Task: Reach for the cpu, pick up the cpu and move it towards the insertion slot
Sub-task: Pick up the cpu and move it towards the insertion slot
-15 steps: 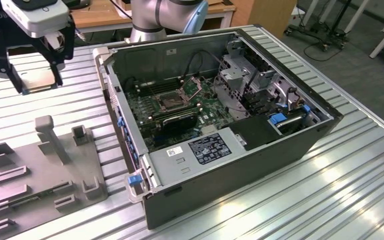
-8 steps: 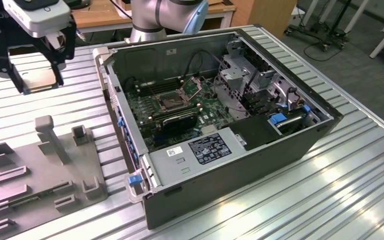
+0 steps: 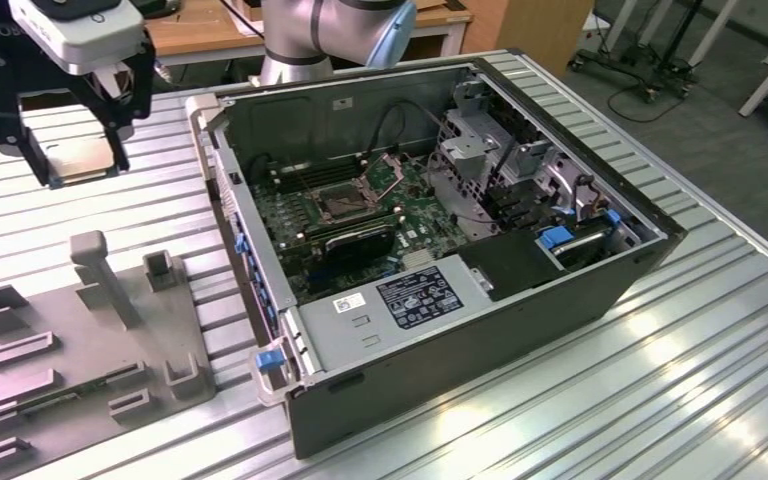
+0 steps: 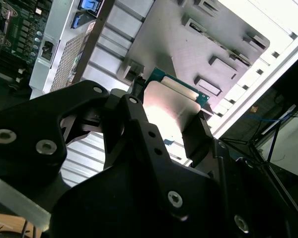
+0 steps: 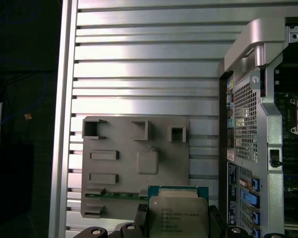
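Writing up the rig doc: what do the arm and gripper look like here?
In the exterior view the arm is a silvery-grey metal tube with a light blue joint cap. The gripper has a boxy white-and-grey body with dark lettering on its side. Its fingers are black angular linkages dotted with silver screw heads, seen up close in the second wrist view.

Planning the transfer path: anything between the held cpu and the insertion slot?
The gripper is shut on the cpu, above the table at the exterior view's left. The open case's side wall stands between it and the insertion slot; the cpu seems to hang higher than that rim. Nothing else visible.
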`<state>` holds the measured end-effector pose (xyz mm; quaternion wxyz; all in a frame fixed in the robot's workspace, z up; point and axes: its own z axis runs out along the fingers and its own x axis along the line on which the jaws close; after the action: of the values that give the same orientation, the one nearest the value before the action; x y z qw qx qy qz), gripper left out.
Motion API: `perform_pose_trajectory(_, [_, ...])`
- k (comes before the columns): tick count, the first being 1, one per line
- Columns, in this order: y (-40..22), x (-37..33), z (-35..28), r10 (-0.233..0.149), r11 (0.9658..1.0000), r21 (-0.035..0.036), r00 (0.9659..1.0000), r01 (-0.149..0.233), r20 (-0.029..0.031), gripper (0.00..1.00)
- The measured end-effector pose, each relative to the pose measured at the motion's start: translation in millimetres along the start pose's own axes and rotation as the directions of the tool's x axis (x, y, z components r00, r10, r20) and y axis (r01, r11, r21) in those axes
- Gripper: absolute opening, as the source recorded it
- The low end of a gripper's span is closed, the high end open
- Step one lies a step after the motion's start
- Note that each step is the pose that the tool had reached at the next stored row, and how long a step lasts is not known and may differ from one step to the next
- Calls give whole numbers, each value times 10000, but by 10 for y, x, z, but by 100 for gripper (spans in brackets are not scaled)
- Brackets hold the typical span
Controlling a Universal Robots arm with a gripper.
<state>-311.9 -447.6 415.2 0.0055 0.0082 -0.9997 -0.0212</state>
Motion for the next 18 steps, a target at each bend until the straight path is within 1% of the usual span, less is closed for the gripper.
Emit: perform_pose_trajectory(18, [-1,-36,0,0,10000,0,10000,0,0,55])
